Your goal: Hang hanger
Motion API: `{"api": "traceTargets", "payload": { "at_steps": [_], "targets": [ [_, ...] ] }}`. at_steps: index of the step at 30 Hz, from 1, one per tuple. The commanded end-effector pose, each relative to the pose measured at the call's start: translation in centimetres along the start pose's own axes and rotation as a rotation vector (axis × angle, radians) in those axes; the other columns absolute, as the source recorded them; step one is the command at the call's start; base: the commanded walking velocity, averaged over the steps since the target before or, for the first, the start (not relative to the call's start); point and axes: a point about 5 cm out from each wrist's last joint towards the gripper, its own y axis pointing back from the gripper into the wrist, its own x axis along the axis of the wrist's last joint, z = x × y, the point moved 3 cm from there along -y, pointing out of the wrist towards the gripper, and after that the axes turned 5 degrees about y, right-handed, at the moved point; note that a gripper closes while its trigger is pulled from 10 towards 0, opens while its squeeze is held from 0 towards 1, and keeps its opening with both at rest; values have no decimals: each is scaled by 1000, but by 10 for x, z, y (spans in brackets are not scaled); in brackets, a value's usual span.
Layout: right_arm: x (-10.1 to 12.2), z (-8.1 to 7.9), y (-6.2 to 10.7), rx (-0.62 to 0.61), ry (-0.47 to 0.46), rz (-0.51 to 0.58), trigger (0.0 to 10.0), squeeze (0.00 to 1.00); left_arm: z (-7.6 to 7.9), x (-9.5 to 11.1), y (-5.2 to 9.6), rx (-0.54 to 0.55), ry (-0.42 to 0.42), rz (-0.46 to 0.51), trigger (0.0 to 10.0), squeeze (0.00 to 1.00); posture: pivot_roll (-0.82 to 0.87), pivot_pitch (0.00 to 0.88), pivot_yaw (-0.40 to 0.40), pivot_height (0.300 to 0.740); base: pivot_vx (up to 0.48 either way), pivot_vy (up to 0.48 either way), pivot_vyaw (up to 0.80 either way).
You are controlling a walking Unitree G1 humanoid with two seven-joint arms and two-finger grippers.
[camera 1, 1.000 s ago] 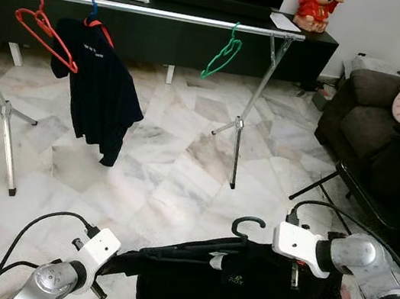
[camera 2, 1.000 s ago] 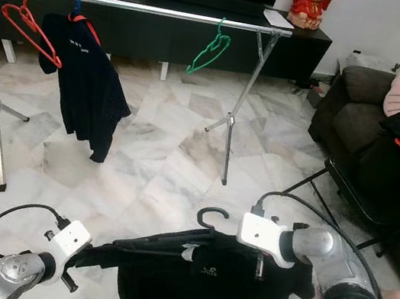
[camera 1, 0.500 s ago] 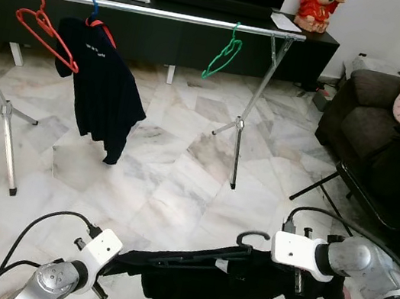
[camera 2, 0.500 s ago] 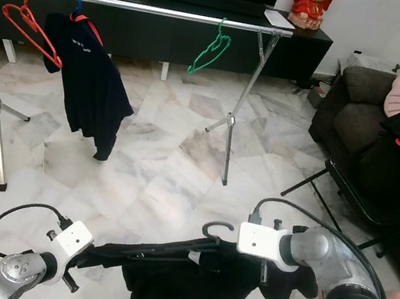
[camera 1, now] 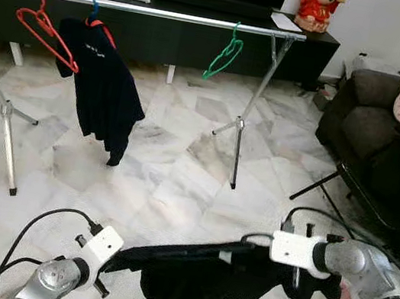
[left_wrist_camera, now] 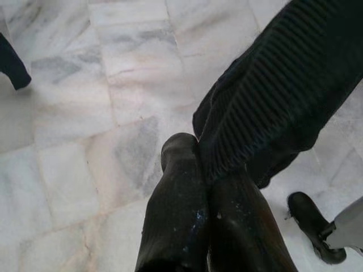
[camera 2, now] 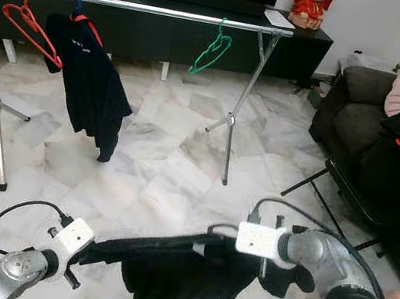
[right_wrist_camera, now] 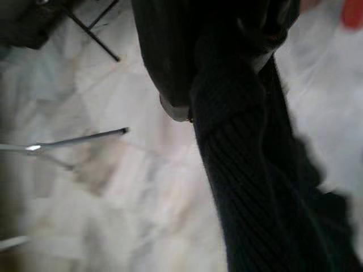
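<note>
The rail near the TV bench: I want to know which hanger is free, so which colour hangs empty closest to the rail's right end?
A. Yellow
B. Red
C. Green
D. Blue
C: the green hanger hangs bare on the rail nearest its right end; the red hanger hangs at the left.

A black plastic hanger carries a black knitted shirt. It is held low above the white marble floor, stretched almost level between the two grippers, with its left end a little lower than its right end. The dark curved hook stands up near the right end, just beside the white wrist block. The shirt hangs under the bar in loose folds, and one point of cloth drops lowest near the left side. The fabric is ribbed, as the left wrist view shows. Far behind stands a silver metal clothes rail.
</note>
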Motion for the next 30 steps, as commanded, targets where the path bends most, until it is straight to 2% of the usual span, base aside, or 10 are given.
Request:
{"api": "traceTargets", "payload": {
  "at_steps": [1, 6, 9, 16, 23, 30],
  "targets": [
    [-8, 23, 16, -128, -118, 20, 0, 0, -10, -22, 10, 48, 18, -84, 0, 0, -58, 102, -115, 740, 0, 0, 0],
    [1, 28, 15, -164, -187, 102, 0, 0, -8, -22, 9, 36, 15, -81, 0, 0, -56, 98, -113, 740, 0, 0, 0],
    [2, 26, 14, -154, -192, 115, 0, 0, -8, -21, 9, 34, 14, -81, 0, 0, -56, 97, -113, 740, 0, 0, 0],
    [4, 28, 12, -195, -277, 148, 0, 0, -5, -22, 9, 12, 4, -79, 0, 0, -55, 92, -109, 740, 0, 0, 0],
    [14, 30, 12, -182, -307, 236, 0, 0, -5, -22, 9, 7, -1, -83, 0, 0, -57, 88, -106, 740, 0, 0, 0],
    [17, 14, 15, -23, -285, 291, 0, 0, -5, -22, 8, 5, -4, -86, 0, 0, -58, 90, -107, 740, 0, 0, 0]
  ]
}}
